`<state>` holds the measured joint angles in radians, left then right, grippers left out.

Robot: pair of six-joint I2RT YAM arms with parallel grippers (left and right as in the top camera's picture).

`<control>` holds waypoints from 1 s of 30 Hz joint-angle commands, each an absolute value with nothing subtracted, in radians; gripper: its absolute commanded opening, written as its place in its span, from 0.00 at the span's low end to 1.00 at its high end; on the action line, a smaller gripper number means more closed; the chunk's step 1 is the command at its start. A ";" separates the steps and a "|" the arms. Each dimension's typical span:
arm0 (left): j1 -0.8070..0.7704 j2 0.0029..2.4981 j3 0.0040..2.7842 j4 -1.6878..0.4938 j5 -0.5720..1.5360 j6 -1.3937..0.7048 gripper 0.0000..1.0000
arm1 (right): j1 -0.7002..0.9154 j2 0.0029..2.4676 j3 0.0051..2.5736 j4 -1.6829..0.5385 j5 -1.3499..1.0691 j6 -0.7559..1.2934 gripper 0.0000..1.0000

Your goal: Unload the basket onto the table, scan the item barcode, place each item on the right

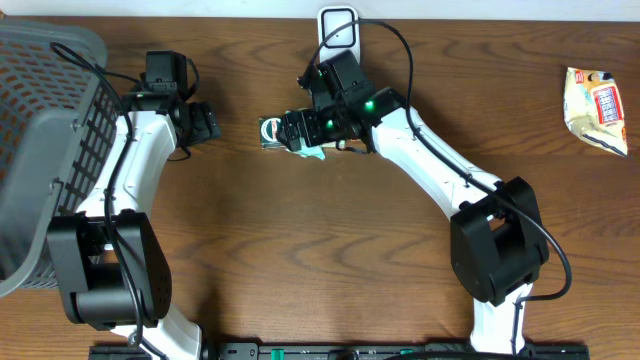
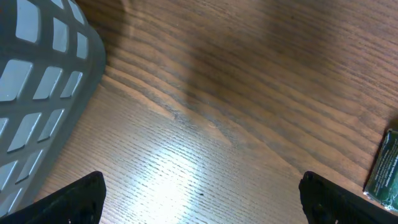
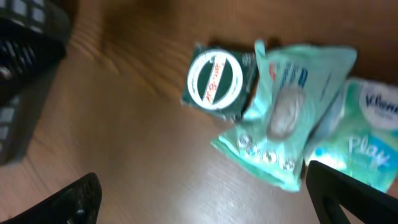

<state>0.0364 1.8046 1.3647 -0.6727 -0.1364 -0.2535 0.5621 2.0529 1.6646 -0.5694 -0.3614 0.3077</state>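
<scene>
A dark green packet with a round white label lies on the wooden table, just left of my right gripper. A teal packet lies against it, and a pale blue Kleenex pack sits beside that. My right gripper hovers open over bare wood in front of these items, holding nothing. My left gripper is open and empty to the left, with the green packet's edge at its far right. A white scanner stands at the back edge.
A grey mesh basket fills the left side, close to the left arm. A yellow snack packet lies at the far right. Dark shapes show blurred at the upper left of the right wrist view.
</scene>
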 commanded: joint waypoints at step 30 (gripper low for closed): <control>0.036 1.805 1.359 -0.673 -0.142 -0.240 0.98 | 0.312 2.054 1.662 -0.459 -0.088 -0.315 0.99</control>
